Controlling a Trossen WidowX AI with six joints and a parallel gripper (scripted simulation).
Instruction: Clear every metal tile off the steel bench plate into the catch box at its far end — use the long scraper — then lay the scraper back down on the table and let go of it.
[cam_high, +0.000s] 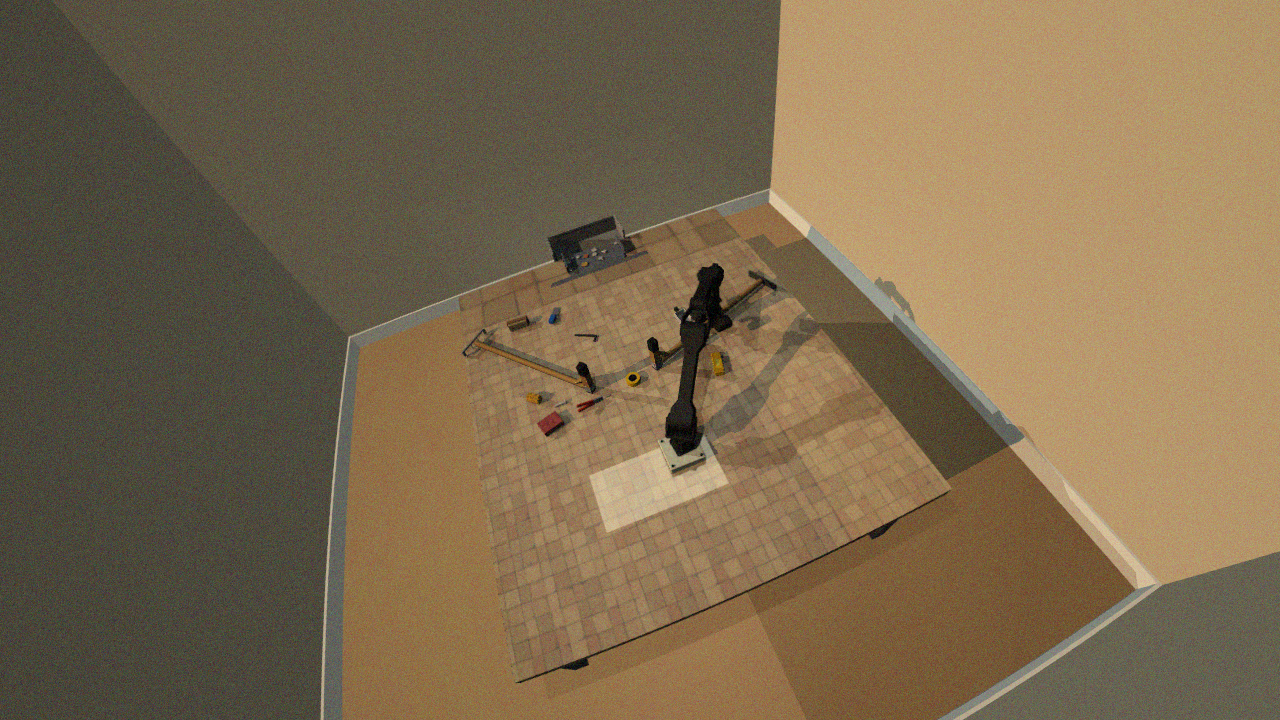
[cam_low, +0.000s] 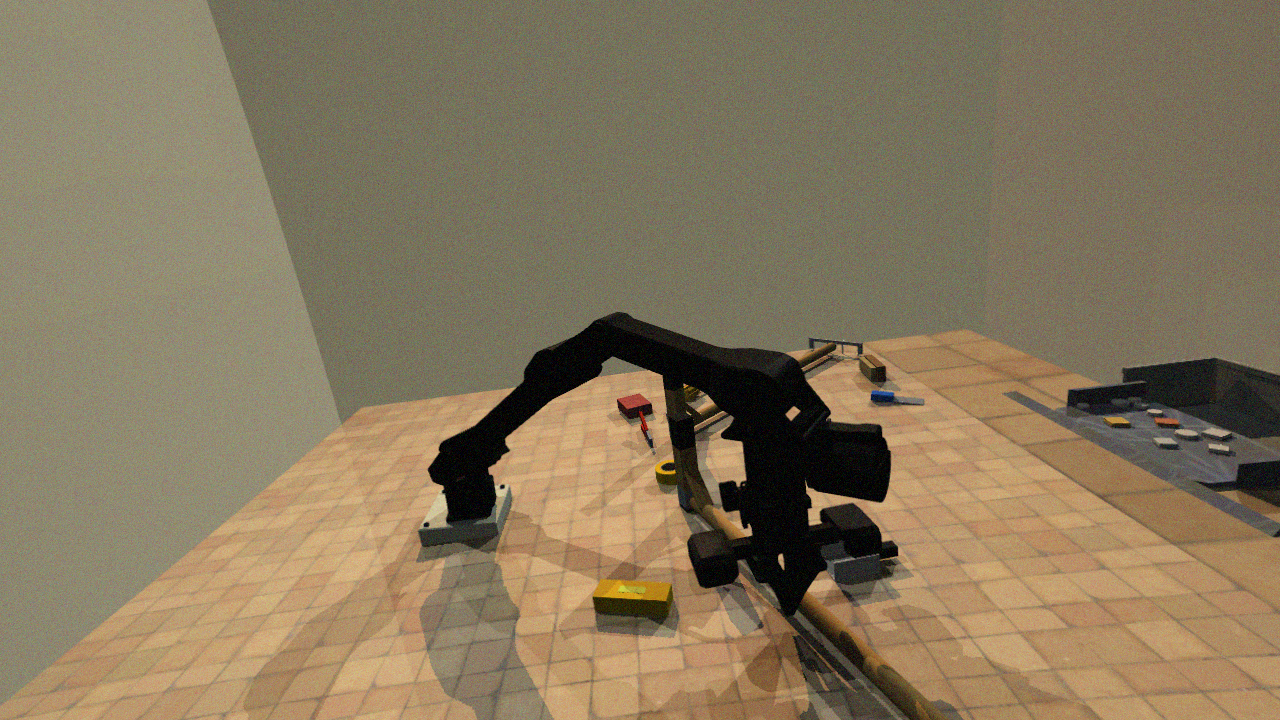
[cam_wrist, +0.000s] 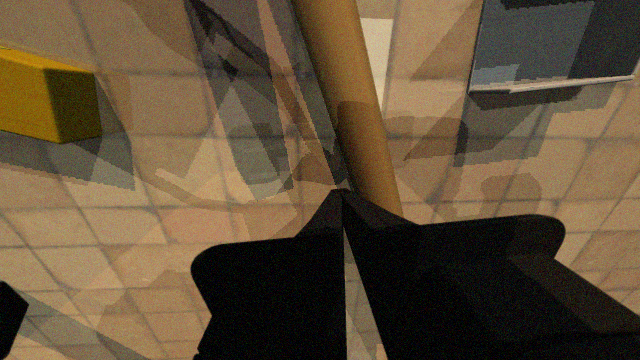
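Note:
A long scraper with a wooden handle (cam_high: 747, 291) (cam_low: 841, 635) (cam_wrist: 350, 75) lies across the right of the table, its flat dark head (cam_high: 762, 279) far right in the top view. My gripper (cam_low: 789, 612) (cam_wrist: 338, 196) is shut and empty, above and beside the handle. Whether the fingertips touch the handle I cannot tell. An upright post (cam_high: 655, 354) (cam_low: 680, 429) stands at the handle's near end. The steel plate (cam_low: 1154, 463) bears several tiles, among them a yellow tile (cam_low: 1116, 421) and an orange tile (cam_low: 1166, 421). The dark catch box (cam_high: 572, 241) (cam_low: 1168, 374) is behind it.
A yellow block (cam_high: 717, 363) (cam_low: 632, 600) (cam_wrist: 25, 95) lies beside the handle, a grey block (cam_low: 856, 567) (cam_wrist: 530, 45) on the other side. A yellow ring (cam_high: 633, 378) lies near the post. A second long tool (cam_high: 528, 360), a red box (cam_high: 550, 423) and small tools lie left.

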